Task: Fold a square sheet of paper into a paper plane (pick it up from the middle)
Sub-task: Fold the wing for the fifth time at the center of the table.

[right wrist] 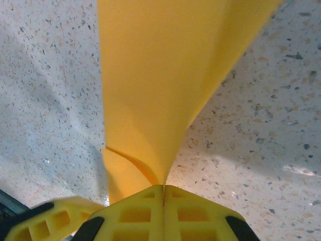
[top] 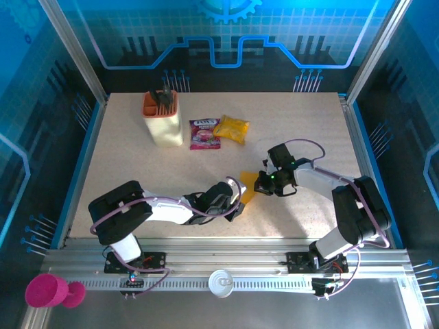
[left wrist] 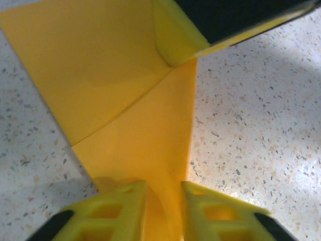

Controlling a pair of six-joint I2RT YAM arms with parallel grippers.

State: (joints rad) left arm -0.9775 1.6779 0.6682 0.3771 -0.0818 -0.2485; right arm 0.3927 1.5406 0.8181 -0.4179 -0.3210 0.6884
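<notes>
Closest in the right wrist view, the right gripper (right wrist: 163, 190) is clenched, its jaws meeting flat on the square sheet of paper (right wrist: 160, 75), which rises out of the seam as a smooth, curving fold. The left gripper (left wrist: 164, 193) stands slightly parted; a fold of the sheet runs through the gap and does not look pinched. Seen from above, both grippers meet at the sheet on the speckled surface (top: 302, 137), well apart from the cream holder (top: 163, 120), on its near right. A purple-red packet (top: 204, 132) and a yellow snack bag (top: 231, 128) lie just right of that holder. The sheet looks thin, light and limp: it bows where unsupported, should take a crease readily, and would likely crumple or tear if the two arms pull against each other. A hold on a doubled, creased edge seems safest, since the layers there are stiffer.
</notes>
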